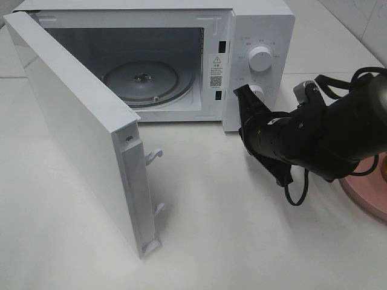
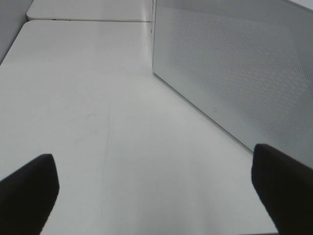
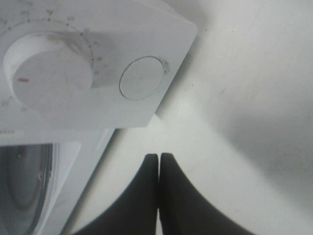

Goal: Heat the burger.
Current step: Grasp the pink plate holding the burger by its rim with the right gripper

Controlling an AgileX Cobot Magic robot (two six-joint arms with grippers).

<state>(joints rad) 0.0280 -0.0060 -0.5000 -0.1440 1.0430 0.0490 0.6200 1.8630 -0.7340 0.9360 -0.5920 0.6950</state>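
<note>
Facing microwave point(image 1: 266, 24): closed right end effector point(image 1: 243, 92)

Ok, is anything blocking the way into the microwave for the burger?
Nothing visible does: the door stands wide open and the glass turntable is bare. The right gripper, shut, sits by the control panel, off to one side. The burger is partly in view, on the pink plate at the right edge.
</note>
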